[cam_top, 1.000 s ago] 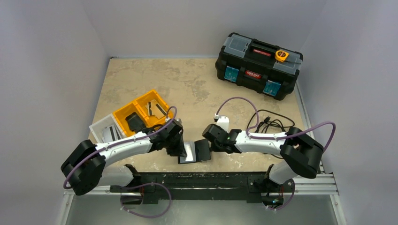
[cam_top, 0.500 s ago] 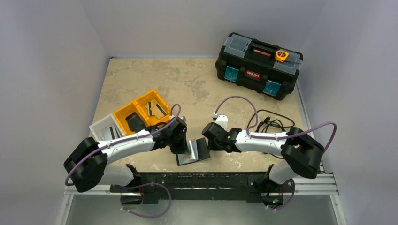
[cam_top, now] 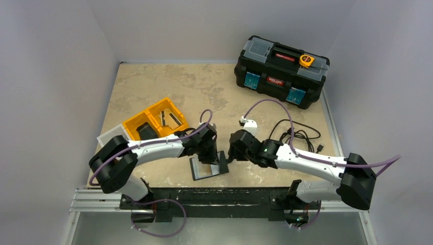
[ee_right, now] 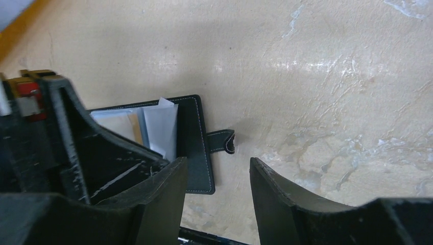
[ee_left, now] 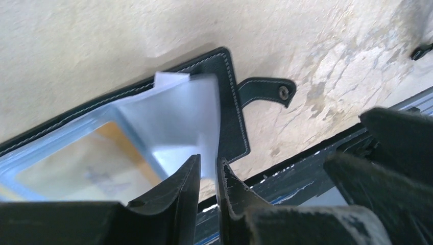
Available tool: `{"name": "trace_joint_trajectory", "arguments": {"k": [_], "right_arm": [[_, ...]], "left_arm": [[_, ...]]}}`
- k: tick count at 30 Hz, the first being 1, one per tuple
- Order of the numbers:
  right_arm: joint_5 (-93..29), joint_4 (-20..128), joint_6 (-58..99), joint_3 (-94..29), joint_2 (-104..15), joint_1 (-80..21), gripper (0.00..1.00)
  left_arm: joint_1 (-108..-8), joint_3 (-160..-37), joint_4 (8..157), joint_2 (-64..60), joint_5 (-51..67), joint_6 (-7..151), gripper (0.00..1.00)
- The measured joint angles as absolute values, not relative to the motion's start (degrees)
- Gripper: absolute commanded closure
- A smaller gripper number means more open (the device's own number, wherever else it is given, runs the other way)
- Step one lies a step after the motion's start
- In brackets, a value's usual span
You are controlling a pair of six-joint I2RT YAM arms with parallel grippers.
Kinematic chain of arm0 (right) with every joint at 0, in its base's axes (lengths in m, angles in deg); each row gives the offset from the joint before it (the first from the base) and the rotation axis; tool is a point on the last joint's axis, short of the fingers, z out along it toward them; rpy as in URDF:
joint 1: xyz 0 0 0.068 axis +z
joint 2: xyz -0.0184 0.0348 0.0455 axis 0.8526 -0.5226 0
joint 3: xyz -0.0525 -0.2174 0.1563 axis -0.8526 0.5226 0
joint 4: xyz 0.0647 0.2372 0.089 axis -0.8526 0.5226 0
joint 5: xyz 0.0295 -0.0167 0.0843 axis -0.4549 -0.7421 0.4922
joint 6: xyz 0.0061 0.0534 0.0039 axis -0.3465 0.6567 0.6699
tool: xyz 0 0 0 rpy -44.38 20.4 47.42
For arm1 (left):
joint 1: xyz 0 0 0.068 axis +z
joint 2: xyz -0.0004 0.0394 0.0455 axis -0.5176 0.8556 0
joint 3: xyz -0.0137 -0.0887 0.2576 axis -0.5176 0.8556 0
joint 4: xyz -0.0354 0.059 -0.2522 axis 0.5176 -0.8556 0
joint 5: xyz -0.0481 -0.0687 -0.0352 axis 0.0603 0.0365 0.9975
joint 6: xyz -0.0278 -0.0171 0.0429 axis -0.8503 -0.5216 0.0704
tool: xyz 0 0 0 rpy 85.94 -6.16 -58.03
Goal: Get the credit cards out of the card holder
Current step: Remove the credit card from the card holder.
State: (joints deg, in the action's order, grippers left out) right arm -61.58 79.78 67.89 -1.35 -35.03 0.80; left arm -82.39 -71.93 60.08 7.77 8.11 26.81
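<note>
Two arms meet low over the near edge of the table [cam_top: 153,81], well apart from the toolbox [cam_top: 281,71], with the bins [cam_top: 155,120] just behind the left arm. Between the arms the holder [cam_top: 208,167] lies open and flat, its long axis running left to right and its strap [ee_left: 268,89] pointing toward the right arm.

The left gripper [ee_left: 207,161] is directly over the holder's strap end. Its fingers [ee_left: 178,189] are pinched almost together on a pale sheet [ee_left: 176,117] that stands up, bent, out of that half. Whether it is a card or a sleeve leaf I cannot tell. Cards [ee_left: 87,171] seem to sit under the glossy panel.

The right gripper [ee_right: 214,161] hangs just beside the strap, about half open and holding nothing.

By my reading the left arm is nearer and has the pull — rightward, across the holder. The holder may slide with the sheet unless the right gripper pins it down.
</note>
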Motion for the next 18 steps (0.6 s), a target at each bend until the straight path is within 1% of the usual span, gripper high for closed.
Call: {"name": "trace_joint_trajectory", "arguments": {"k": [4,7,11,18], "right_arm": [[-61.7,81.2,67.9,-1.3,-32.3,0.8,0.52],[-61.7,81.9,67.9,-1.3,-30.6,0.8,0.52],[-61.6,82.5,68.0,-1.3,-29.4,0.9,0.53],[-61.1,82.7,67.9,-1.4,-29.1,2.0,0.54]], "left_arm": [[-82.7,-73.8,62.7,11.9,9.7,26.8,0.7],[-82.7,-74.5,64.1,14.5,10.8,26.8,0.68],[-82.7,-75.3,65.1,16.8,12.0,26.8,0.67],[-82.7,-76.6,63.1,15.6,11.6,27.7,0.62]]}}
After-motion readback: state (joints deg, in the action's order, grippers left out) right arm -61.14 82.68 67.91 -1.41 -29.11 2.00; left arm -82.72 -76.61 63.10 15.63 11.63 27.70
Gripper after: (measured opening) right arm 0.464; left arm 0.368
